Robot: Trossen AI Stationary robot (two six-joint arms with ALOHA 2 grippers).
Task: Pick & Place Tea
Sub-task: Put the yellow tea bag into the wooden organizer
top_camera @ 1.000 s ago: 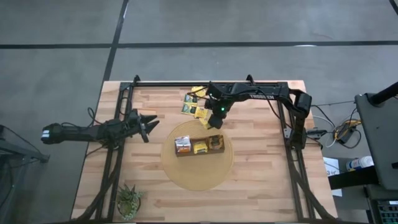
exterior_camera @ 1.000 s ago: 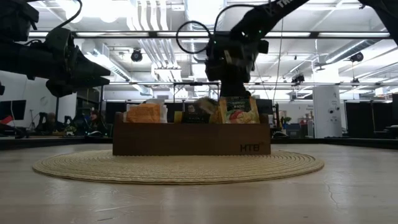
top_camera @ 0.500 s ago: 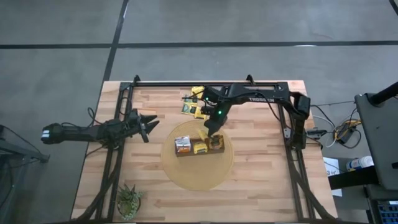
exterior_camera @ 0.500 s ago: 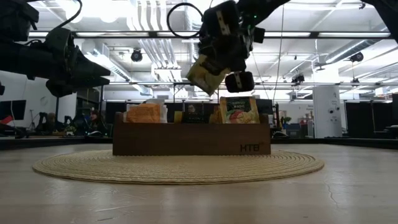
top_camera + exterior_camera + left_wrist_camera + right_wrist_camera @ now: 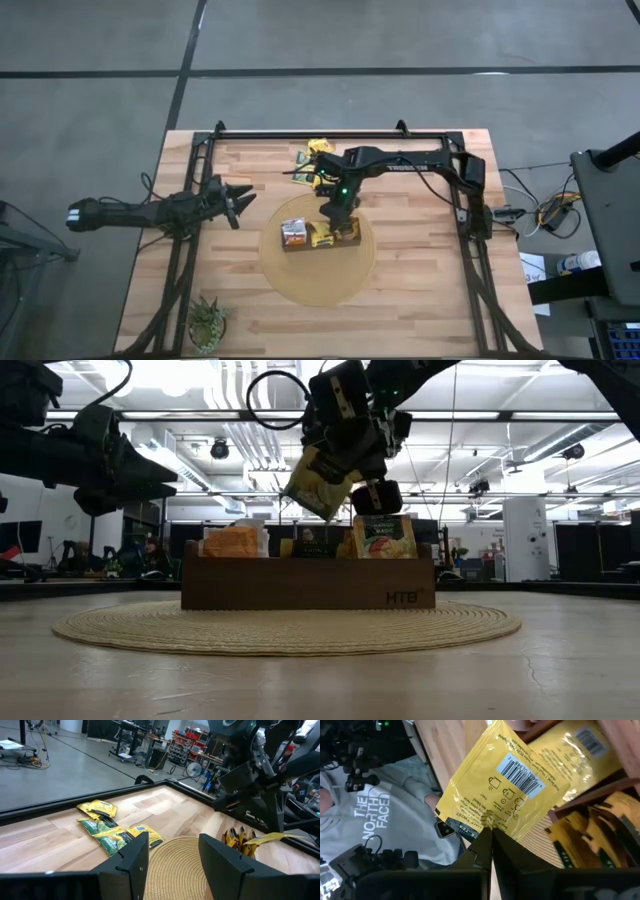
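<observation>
A yellow tea sachet (image 5: pixel 505 795) is lifted above the long brown box (image 5: pixel 320 236), with my right gripper (image 5: pixel 490 837) shut on it. In the low view the sachet (image 5: pixel 320 485) is tilted over the box (image 5: pixel 310 582), whose compartments hold orange, yellow and green sachets standing upright. Several loose sachets (image 5: pixel 110 827) lie flat on the wood beyond the box, near the far edge (image 5: pixel 308 165). My left gripper (image 5: pixel 237 200) hovers open at the table's left, off the table and apart from everything. My right gripper pinches one edge of the yellow sachet (image 5: pixel 487 825) between its two shut fingers. The fingers slant down from the far right side. The sachet is lifted clear and sticks out tilted past the fingertips, above the box's middle (image 5: pixel 330 228).
The box stands on a round woven mat (image 5: pixel 300 280) at the table's middle. A small potted plant (image 5: pixel 207 322) stands at the near left corner. Black frame rails (image 5: pixel 340 133) run along the far edge and both sides. Bare wood (image 5: pixel 420 300) lies to the near right.
My right gripper has risen from the loose sachets near the far edge and gone toward the near edge and somewhat left, over the box, rolling and tipping as it went. It carries the yellow sachet, now lifted clear and tilted.
</observation>
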